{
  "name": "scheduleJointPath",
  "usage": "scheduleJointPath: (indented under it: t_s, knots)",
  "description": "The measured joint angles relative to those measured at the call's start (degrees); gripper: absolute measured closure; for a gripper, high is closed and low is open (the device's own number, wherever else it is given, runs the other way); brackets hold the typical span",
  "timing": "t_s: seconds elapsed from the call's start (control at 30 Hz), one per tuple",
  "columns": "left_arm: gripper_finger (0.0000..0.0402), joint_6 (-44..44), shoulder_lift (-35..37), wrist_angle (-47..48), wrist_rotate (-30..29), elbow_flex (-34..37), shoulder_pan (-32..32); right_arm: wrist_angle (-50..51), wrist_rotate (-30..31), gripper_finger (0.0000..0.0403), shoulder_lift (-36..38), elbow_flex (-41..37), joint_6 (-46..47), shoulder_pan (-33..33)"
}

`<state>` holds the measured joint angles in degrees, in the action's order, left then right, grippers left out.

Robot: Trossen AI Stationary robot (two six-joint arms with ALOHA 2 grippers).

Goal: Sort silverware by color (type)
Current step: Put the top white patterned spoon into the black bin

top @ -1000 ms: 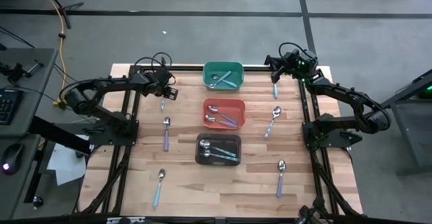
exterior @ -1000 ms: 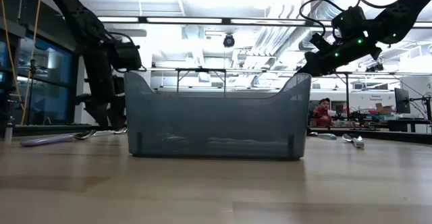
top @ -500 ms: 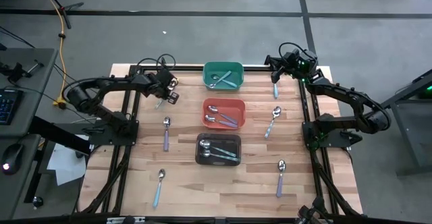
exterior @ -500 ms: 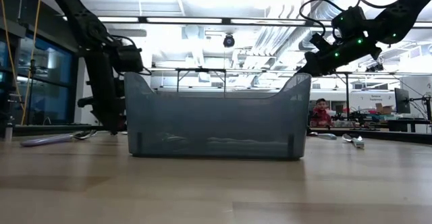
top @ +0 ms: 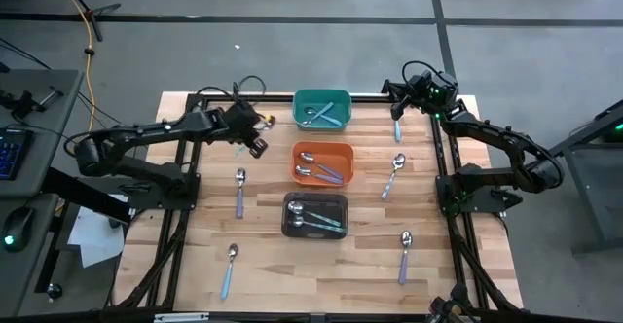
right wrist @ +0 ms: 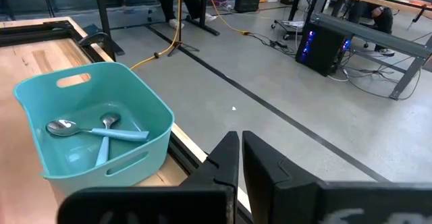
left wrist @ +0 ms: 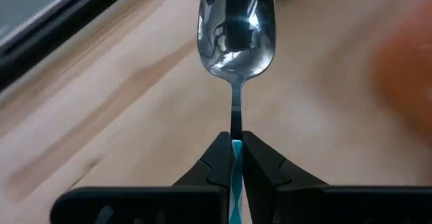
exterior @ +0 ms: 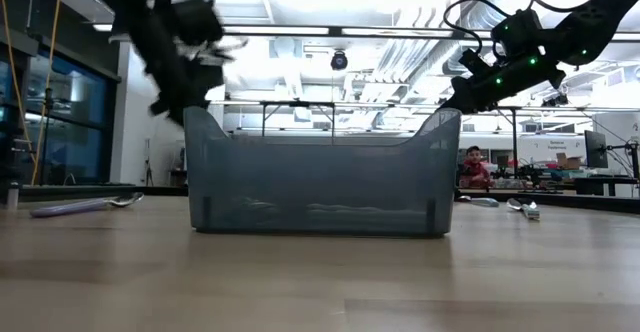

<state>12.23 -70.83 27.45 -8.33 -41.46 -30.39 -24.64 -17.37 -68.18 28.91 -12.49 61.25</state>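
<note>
bench (top: 263, 265): green bin (top: 322, 110) at 12 o'clock, orange bin (top: 323, 162) centre, black bin (top: 314, 214) at 6. left claw (left wrist: 235, 158) clenched on teal-handled spoon (left wrist: 235, 28), lifted at 10 o'clock beside green bin. right claw (right wrist: 240, 158) clenched empty, 1 o'clock. risk: thin-handle pinch; spoon may pivot, slip, miss bin.

Three rectangular plastic bins sat in a column at the middle of the wooden table (top: 292, 274): the green bin (top: 322, 110) farthest back, the red-orange bin (top: 323, 162) between, the black bin (top: 314, 214) nearest, each holding spoons. Loose spoons lay left and right of them. The left claw (top: 255, 135) hung left of the bins, the right claw (top: 397, 97) at the back right.
</note>
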Motion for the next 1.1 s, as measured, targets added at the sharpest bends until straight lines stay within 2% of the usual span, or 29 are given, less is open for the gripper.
scheduleJointPath:
  t_s: [0.27, 0.53, 0.67, 0.8, 1.1]
  knots:
    - [0.0392, -1.1, -4.2, -0.5, 0.1, -14.4, 17.4, 0.0, 0.2, 0.0399, 0.0, 0.0, 0.2, 0.0]
    - [0.0392, -9.2, -14.0, -0.7, 0.3, -27.2, 28.2, 1.0, 0.2, 0.0399, 0.0, 0.0, 0.1, 0.0]
    - [0.0392, -17.6, -19.5, -0.1, 1.2, -31.0, 31.9, 2.1, 0.2, 0.0399, 0.0, 0.0, 0.1, 0.0]
    - [0.0392, -24.0, -23.7, 0.4, 6.0, -33.0, 34.4, 2.6, 0.1, 0.0399, 0.0, 0.0, 2.7, 0.0]
    - [0.0392, -24.4, -29.8, -1.8, 12.8, -34.5, 36.2, 5.2, 0.0, 0.0399, 0.0, -0.4, 5.5, -2.6]
